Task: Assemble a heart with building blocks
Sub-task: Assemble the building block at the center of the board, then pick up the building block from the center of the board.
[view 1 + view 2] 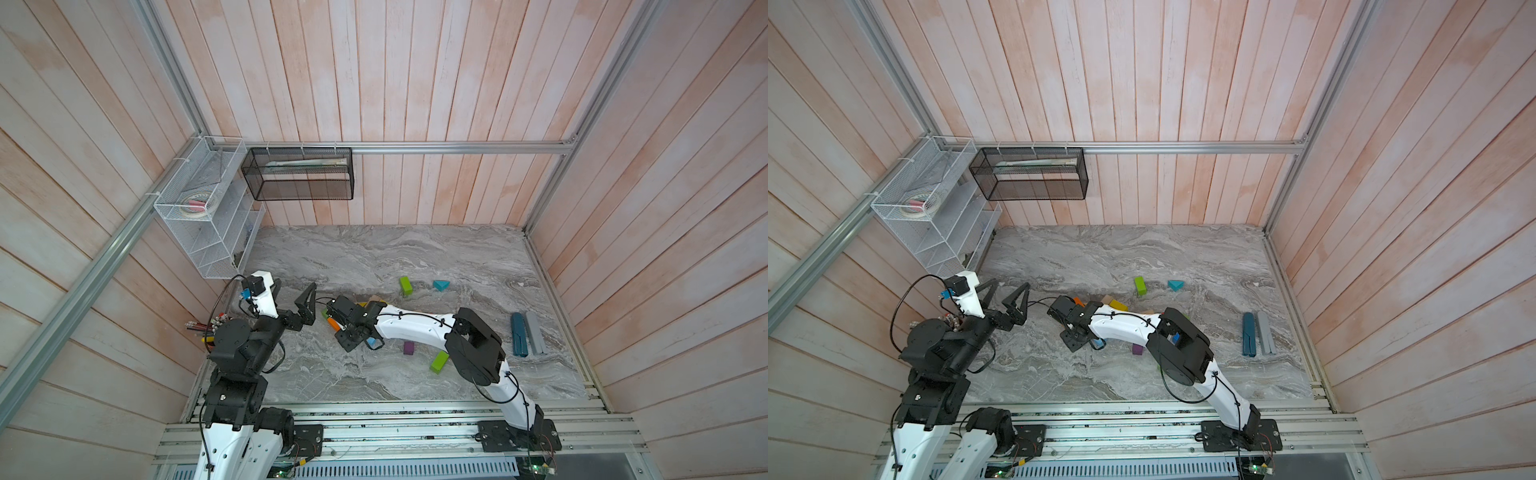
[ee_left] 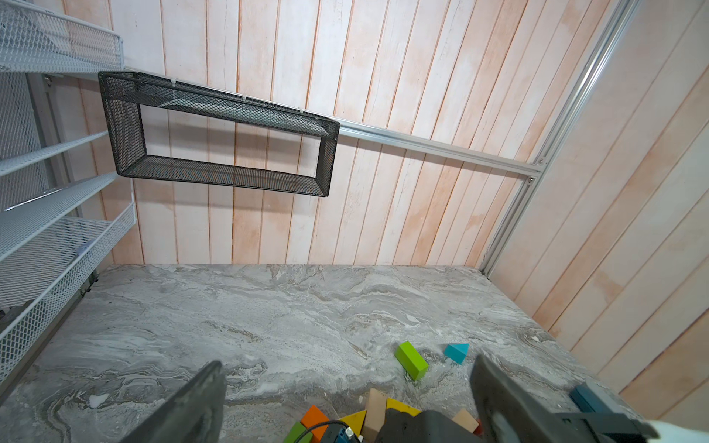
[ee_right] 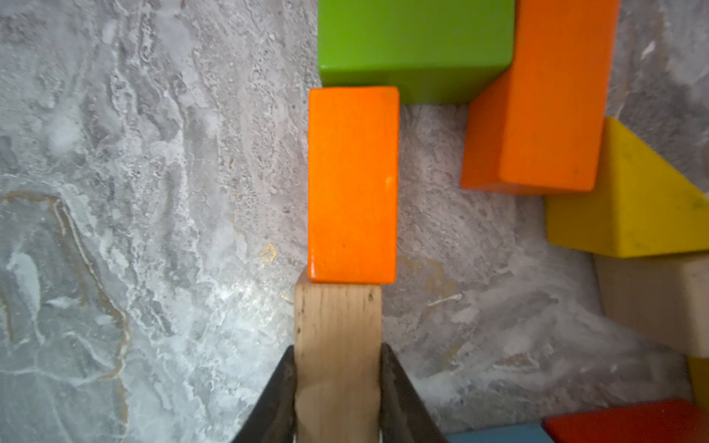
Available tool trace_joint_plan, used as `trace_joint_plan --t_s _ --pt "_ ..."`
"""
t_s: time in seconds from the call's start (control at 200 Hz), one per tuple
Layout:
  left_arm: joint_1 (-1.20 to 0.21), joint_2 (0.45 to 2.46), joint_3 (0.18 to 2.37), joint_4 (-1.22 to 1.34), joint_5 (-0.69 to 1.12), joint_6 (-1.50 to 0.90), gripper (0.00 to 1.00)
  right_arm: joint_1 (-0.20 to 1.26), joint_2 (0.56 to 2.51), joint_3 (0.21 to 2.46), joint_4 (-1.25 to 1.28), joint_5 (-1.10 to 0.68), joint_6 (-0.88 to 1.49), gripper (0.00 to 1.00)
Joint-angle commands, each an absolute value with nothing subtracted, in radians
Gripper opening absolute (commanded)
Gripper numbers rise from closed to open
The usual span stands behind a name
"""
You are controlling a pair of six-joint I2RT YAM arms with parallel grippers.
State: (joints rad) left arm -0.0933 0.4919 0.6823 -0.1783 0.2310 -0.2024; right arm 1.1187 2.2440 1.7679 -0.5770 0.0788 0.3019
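Observation:
In the right wrist view my right gripper point(image 3: 337, 356) is opening around a plain tan block point(image 3: 337, 330), its fingers flat against both sides. The tan block's end touches an orange brick point(image 3: 352, 184) lying on the marble. Round it lie a green block point(image 3: 414, 46), a second orange brick point(image 3: 537, 103), a yellow wedge point(image 3: 633, 199) and a red block point(image 3: 621, 422). In both top views that arm hides most of this cluster. A green brick point(image 1: 406, 285), a teal wedge point(image 1: 441, 285), a purple cube point(image 1: 409, 348) and another green brick point(image 1: 439, 362) lie apart. My left gripper point(image 1: 291, 293) hangs open and holds nothing, left of the cluster.
A blue bar point(image 1: 518, 334) and a grey bar point(image 1: 536, 332) lie side by side near the right wall. Pencils point(image 1: 203, 326) bunch behind the left arm. A white wire shelf point(image 1: 208, 208) and a black mesh basket point(image 1: 299, 174) hang at the back left.

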Motion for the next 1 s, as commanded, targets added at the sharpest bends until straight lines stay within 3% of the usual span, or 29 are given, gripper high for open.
trace_joint_plan --t_s 0.0,0.23,0.47,0.995 --pt "-0.089 0.491 0.667 -0.156 0.251 -0.187 1.00 1.127 2.258 1.800 -0.606 0.101 0.286 0.42" --pt "-0.089 0.484 0.664 -0.152 0.268 -0.189 1.00 1.127 2.217 1.833 -0.631 0.117 0.269 0.59" --pt "-0.089 0.473 0.663 -0.152 0.272 -0.185 1.00 1.120 2.051 1.676 -0.560 0.111 0.246 0.60" --pt "-0.090 0.521 0.661 -0.124 0.492 -0.184 1.00 1.070 1.622 1.139 -0.527 0.074 0.224 0.60"
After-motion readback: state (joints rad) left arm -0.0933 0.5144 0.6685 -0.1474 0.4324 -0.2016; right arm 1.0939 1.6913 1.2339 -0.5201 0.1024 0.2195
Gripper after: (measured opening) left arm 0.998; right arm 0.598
